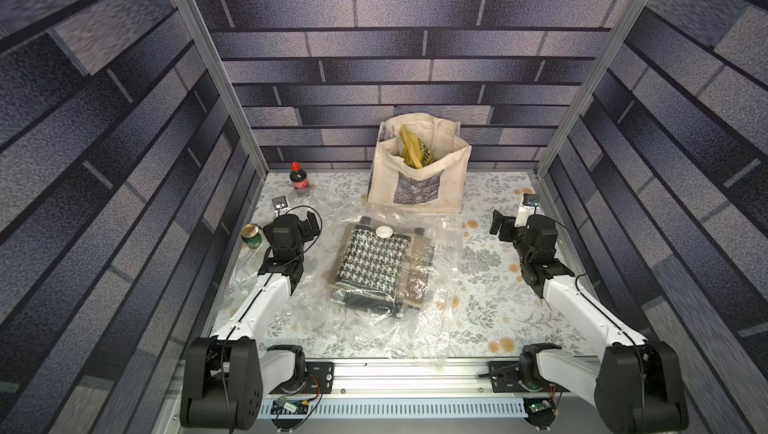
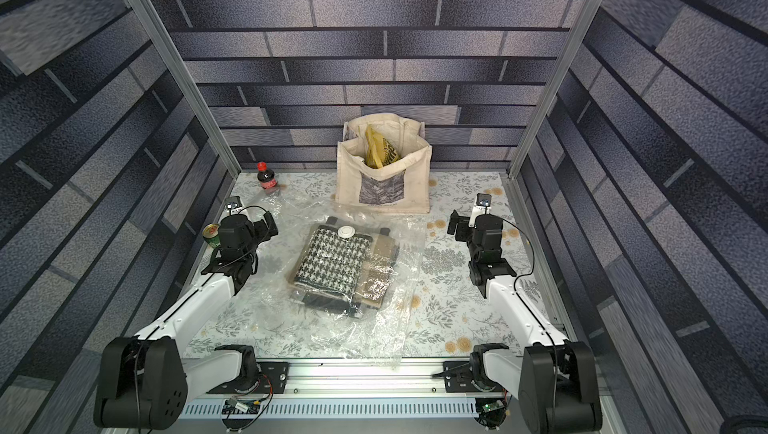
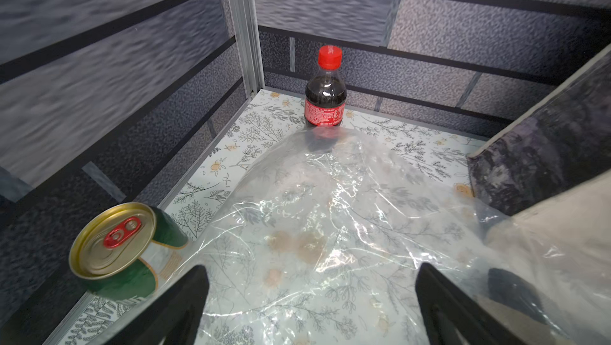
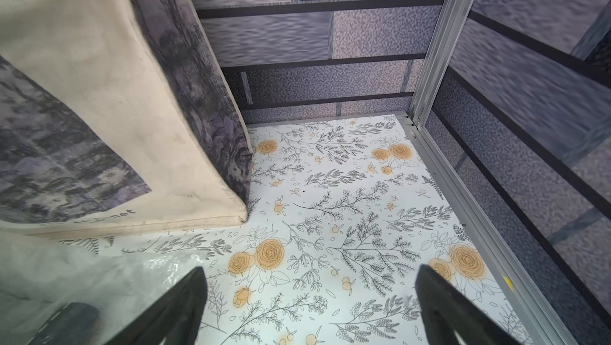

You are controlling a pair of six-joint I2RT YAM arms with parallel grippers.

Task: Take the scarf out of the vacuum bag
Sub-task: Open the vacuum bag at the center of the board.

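The transparent, crinkly vacuum bag (image 1: 365, 319) (image 2: 374, 319) lies flat in the middle of the floral table, its round white valve cap (image 1: 383, 231) facing up. Inside lies the folded scarf (image 1: 374, 265) (image 2: 332, 263), black-and-white houndstooth with a tan part beside it. My left gripper (image 1: 312, 224) (image 2: 269, 224) hovers open over the bag's far left corner, apart from the scarf. In the left wrist view its jaws (image 3: 310, 270) stand wide over bare plastic (image 3: 314, 201). My right gripper (image 1: 498, 224) (image 4: 310, 272) is open and empty over the table, just right of the bag's edge (image 4: 66, 277).
A cream canvas tote (image 1: 419, 186) (image 4: 99, 95) holding a yellow plastic bag stands at the back centre, touching the vacuum bag's far edge. A cola bottle (image 1: 297, 178) (image 3: 325, 95) stands in the back left corner. A green can (image 1: 252, 236) (image 3: 122, 250) sits by the left wall.
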